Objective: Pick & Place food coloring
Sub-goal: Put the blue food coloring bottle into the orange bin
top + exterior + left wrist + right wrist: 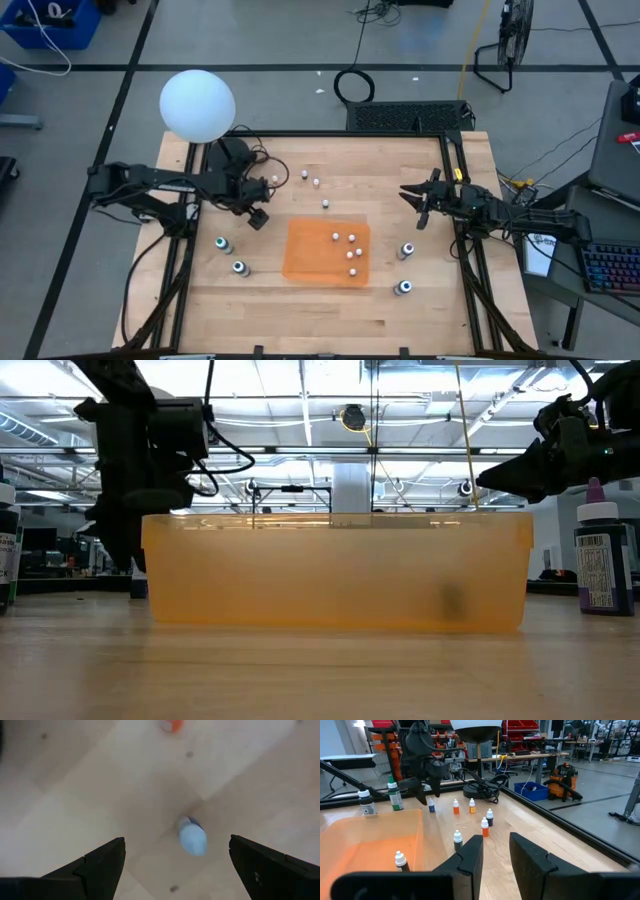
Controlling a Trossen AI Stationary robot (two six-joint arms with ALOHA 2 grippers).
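Several tiny white-topped food coloring bottles stand upright on the wood, such as one (326, 204), and several more (352, 254) stand in the orange translucent tray (305, 265). Larger bottles (222, 244) (407, 250) stand upright on either side of the tray. My left gripper (258, 217) points down, open, above one tiny blue bottle (192, 839), which stands between and below its fingers, untouched. My right gripper (415, 196) hangs level at the table's right, its fingers (470, 857) a narrow gap apart with nothing between them.
A white globe lamp (197, 105) stands at the far left corner, with cables beside it. A black frame (455, 180) runs along the table's edges. In the low view a purple bottle (603, 555) stands to the right of the tray.
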